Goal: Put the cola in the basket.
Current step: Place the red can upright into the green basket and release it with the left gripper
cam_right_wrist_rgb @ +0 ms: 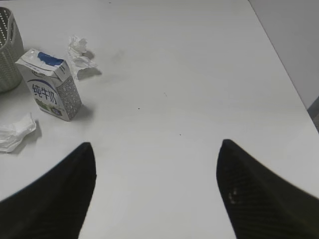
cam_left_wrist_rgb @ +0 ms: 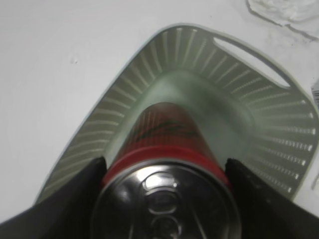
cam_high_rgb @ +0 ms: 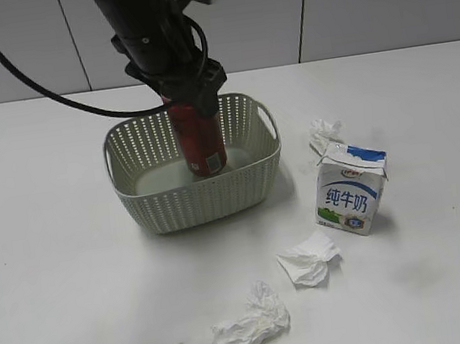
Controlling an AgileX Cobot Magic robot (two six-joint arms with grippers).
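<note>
The red cola (cam_high_rgb: 200,142) is held upright inside the pale green basket (cam_high_rgb: 165,207), its base still above the basket floor. My left gripper (cam_high_rgb: 188,93) is shut on the can's upper part. In the left wrist view the cola (cam_left_wrist_rgb: 167,134) shows its silver top and pull tab between the two black fingers of the left gripper (cam_left_wrist_rgb: 164,167), with the basket (cam_left_wrist_rgb: 271,134) around it. My right gripper (cam_right_wrist_rgb: 155,149) is open and empty above bare table; it is out of the exterior view.
A white-and-blue milk carton (cam_high_rgb: 352,189) stands right of the basket and also shows in the right wrist view (cam_right_wrist_rgb: 49,85). Crumpled tissues lie behind the carton (cam_high_rgb: 324,134), in front of it (cam_high_rgb: 310,261) and near the front edge (cam_high_rgb: 247,324).
</note>
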